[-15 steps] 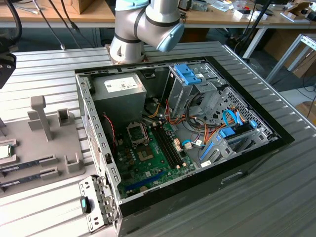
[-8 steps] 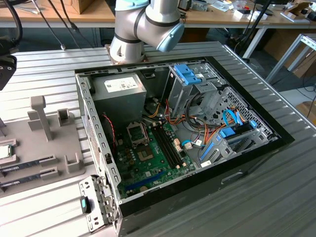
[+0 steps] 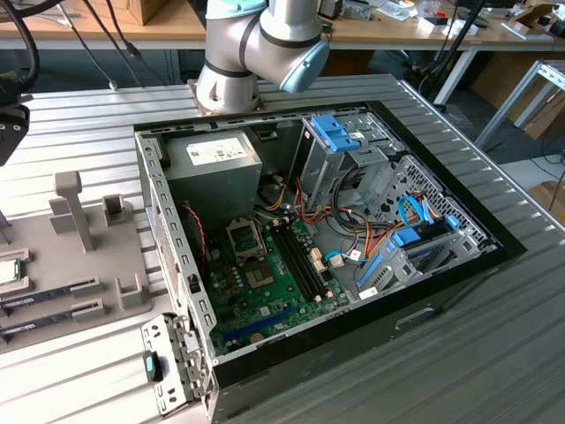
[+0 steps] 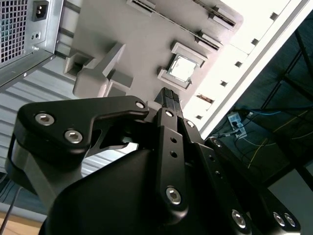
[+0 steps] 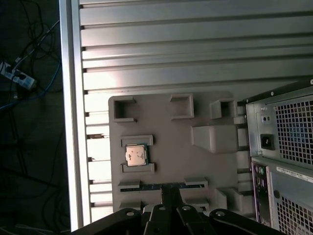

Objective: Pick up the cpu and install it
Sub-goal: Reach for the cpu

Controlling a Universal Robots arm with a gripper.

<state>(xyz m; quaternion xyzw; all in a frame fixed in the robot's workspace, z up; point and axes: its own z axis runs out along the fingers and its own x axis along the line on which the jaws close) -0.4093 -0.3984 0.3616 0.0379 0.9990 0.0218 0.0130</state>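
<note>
The cpu (image 5: 136, 154) is a small silvery square with a thin green rim. It lies flat in its nest on the grey fixture tray (image 5: 166, 122), and it also shows in the second wrist view (image 4: 182, 68) and at the exterior view's far left edge (image 3: 7, 270). My gripper (image 5: 169, 190) hangs well above the tray, shut, with nothing between its black fingers (image 4: 168, 98). It is apart from the cpu, off to one side of its nest. The open computer case (image 3: 335, 221) holds the green motherboard, whose empty socket (image 3: 247, 237) has its frame raised.
Memory sticks (image 3: 48, 293) lie in slots on the tray (image 3: 97, 256) beside the cpu. Upright grey holders (image 3: 75, 208) stand on the tray. The case's rear panel (image 5: 283, 147) rises next to the tray. The slatted table's edge (image 5: 73, 122) runs close by, with cables beyond it.
</note>
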